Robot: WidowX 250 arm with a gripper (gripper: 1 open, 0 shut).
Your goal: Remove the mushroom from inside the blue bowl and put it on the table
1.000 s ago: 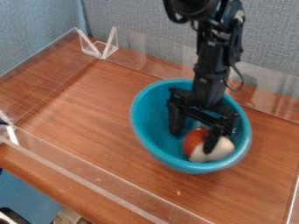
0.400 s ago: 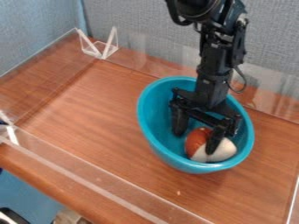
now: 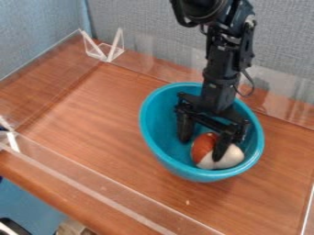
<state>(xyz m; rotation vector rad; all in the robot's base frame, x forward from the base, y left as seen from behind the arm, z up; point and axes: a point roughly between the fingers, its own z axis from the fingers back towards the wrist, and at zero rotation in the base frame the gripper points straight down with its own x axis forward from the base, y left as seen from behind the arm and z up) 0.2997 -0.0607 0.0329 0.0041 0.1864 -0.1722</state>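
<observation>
A reddish-brown wood-grain counter (image 3: 92,110) with low clear acrylic walls (image 3: 73,179) along its edges carries a round, deep, glossy teal-blue plastic bowl (image 3: 160,138), which sits toward the counter's right side, nearer the front edge than the back. Inside the bowl, against its right-hand inner wall, lies a small toy mushroom (image 3: 218,153) with a fat cream-white stem and an orange-red cap; the cap points toward the bowl's middle and the stem toward the rim.

The black robot arm (image 3: 225,50) comes down from the top of the view into the bowl. Its black claw (image 3: 214,138) points steeply downward with its 2 fingers (image 3: 186,128) spread wide, released, 1 on each side of the mushroom. Whether either finger touches the toy cannot be told. A small white wire stand (image 3: 105,44) sits at the counter's back left corner.
</observation>
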